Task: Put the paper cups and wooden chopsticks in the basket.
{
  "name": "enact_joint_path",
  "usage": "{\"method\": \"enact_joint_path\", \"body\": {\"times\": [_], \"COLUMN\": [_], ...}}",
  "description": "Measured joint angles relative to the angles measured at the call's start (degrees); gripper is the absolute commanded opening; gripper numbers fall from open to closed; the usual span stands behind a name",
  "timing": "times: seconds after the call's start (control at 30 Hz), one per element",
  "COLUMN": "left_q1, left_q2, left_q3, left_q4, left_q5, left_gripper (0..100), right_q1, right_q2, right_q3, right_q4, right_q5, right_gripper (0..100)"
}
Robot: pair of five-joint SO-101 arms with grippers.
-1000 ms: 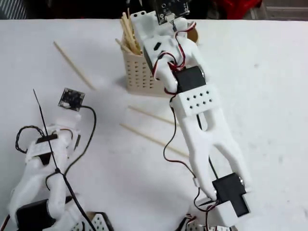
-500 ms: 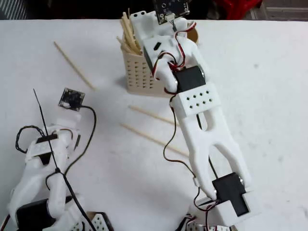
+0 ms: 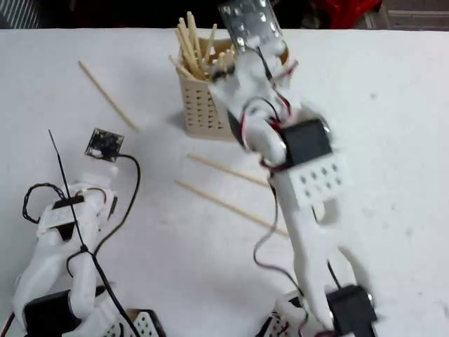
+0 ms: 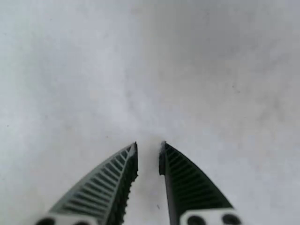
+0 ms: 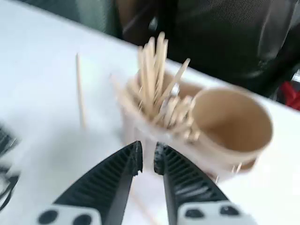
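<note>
While the white worktop [image 3: 393, 140] carries everything, the right arm [image 3: 309, 189] stretches from its near edge up to the basket [image 3: 200, 105] at the far side, its wrist hanging over the basket's right part. The left arm [image 3: 63, 239] sits folded at the near left corner, well apart from the basket.

The cream perforated basket stands upright. Inside it a brown paper cup [image 5: 234, 122] leans beside a bundle of wooden chopsticks [image 3: 191, 45] that stick up past the rim.

The right pincer [image 5: 147, 157] has its fingers drawn almost together, with a thin gap and nothing between them; the basket lies just beyond its tips. The left pincer [image 4: 148, 150] is likewise nearly closed on nothing, over bare worktop.

Three loose chopsticks lie flat on the worktop: one [image 3: 106, 95] left of the basket, and two [image 3: 224, 168] [image 3: 224, 203] just in front of it, beside the right arm.
</note>
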State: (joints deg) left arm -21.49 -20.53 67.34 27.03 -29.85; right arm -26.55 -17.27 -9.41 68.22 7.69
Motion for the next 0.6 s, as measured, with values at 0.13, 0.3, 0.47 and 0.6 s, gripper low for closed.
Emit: {"method": "enact_joint_path", "body": {"times": [0.13, 0.3, 0.47, 0.6], "left_q1": [0.0, 0.0, 0.0, 0.0], "left_q2": [0.0, 0.0, 0.0, 0.0], "left_q3": [0.0, 0.0, 0.0, 0.0], "left_q4": [0.0, 0.0, 0.0, 0.0], "left_q5": [0.0, 0.0, 0.0, 0.0], "left_gripper": [10, 10, 10, 10], "right_q1": [-4.0, -7.7, -7.8, -8.2], "right_q2": [-5.6, -7.4, -7.4, -7.4], "right_q3": [-0.1, 6.2, 19.3, 31.6], "right_q4": [12.4, 17.6, 14.2, 5.8], "right_q5": [4.2, 13.3, 22.3, 27.8], "right_gripper": [6.7, 6.7, 6.9, 14.9]}}
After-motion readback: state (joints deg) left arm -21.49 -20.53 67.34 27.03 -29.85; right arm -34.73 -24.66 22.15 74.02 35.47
